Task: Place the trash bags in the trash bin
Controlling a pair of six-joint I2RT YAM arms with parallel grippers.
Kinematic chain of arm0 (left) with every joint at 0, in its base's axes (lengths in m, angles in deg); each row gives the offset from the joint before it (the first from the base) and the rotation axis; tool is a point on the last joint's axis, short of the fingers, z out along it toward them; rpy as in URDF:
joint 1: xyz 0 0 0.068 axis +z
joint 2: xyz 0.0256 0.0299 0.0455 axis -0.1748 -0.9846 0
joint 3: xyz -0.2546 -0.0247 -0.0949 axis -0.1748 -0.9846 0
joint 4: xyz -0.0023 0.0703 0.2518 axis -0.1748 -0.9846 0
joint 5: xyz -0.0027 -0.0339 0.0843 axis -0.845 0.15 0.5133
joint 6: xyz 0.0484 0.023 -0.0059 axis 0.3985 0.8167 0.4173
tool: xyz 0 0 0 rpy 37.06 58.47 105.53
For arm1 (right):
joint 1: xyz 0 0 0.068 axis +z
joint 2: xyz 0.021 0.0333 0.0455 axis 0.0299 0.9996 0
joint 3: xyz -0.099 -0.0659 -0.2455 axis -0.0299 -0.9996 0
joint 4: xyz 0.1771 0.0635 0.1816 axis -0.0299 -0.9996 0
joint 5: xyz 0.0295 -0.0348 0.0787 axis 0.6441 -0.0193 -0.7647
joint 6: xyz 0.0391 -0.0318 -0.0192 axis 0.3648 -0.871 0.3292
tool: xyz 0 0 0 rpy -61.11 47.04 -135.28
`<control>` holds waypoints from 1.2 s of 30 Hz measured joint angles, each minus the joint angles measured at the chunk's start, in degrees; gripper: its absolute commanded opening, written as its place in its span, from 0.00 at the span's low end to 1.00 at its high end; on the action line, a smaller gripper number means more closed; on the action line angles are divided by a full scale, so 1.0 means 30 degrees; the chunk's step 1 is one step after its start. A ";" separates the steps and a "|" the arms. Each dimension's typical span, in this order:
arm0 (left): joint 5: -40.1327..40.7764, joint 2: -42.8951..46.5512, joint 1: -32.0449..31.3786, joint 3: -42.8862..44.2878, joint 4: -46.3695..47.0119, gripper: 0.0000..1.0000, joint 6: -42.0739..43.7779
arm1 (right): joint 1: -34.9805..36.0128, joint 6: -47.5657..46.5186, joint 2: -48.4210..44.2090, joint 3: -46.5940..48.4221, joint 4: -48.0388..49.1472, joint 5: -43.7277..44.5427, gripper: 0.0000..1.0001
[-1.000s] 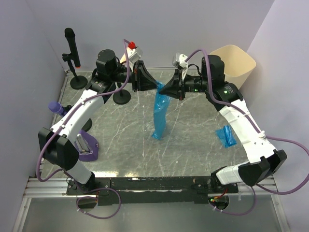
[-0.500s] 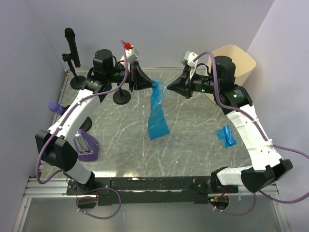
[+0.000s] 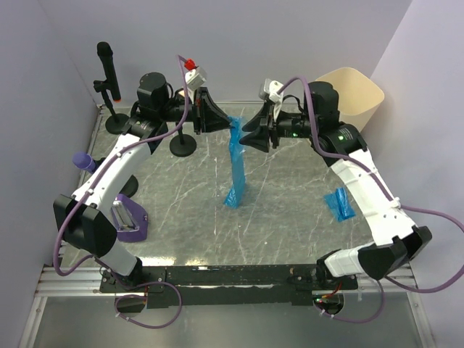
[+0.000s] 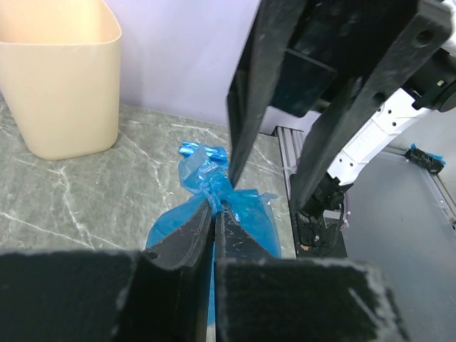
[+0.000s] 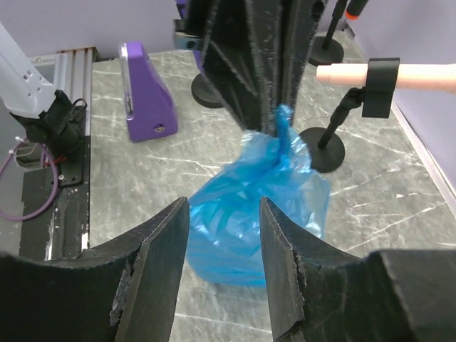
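Left gripper point(image 4: 212, 208): jaws clamped on the twisted neck of the blue trash bag point(image 3: 236, 170). We see the bag hanging straight down from it over mid-table.
Right gripper point(image 5: 223, 214): jaws apart, just beside the bag's neck, facing the left gripper.
Second trash bag point(image 3: 339, 204): blue, lying flat on the table point(image 3: 290, 217), beside the right arm.
Trash bin point(image 3: 357, 93): cream, upright, in the far right corner behind the right gripper. We note it stands well apart from both bags.
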 measured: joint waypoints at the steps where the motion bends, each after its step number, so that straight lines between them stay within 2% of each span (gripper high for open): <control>1: 0.0000 0.0000 0.0000 0.0000 0.0029 0.09 -0.0036 | 0.0044 0.0000 0.0182 0.0102 0.0015 0.0007 0.50; 7: -0.0117 0.0000 0.0000 -0.0102 0.0153 0.08 -0.0233 | 0.0444 0.0000 0.1144 0.0685 0.0087 0.0481 0.44; 9: -0.0175 0.0000 0.0000 -0.0182 0.0226 0.08 -0.0284 | 0.0510 0.0007 0.1253 0.0794 0.0073 0.0605 0.32; 12: -0.0226 0.0000 0.0000 -0.0255 0.0211 0.08 -0.0321 | 0.0532 -0.0058 0.1392 0.1064 0.0175 0.0765 0.04; 13: -0.0226 0.0000 0.0000 -0.0262 0.0204 0.08 -0.0299 | 0.0532 -0.0058 0.1399 0.1115 0.0197 0.0801 0.00; 19: -0.0160 0.0000 0.0000 -0.0277 -0.0408 0.15 0.0226 | 0.0525 -0.0262 0.1362 0.1173 0.0102 0.0845 0.00; 22: -0.0087 0.0000 0.0044 -0.0270 -0.0903 0.12 0.0605 | 0.0401 -0.0284 0.1020 0.0852 0.0073 0.1064 0.00; 26: -0.0073 0.0007 0.0117 -0.0277 -0.1741 0.01 0.1231 | 0.0036 -0.0291 0.0022 -0.0044 -0.0036 0.1552 0.00; 36: -0.0568 0.0007 0.0124 -0.0284 -0.1829 0.01 0.1311 | -0.0321 -0.0372 -0.0605 -0.0503 -0.0051 0.2033 0.00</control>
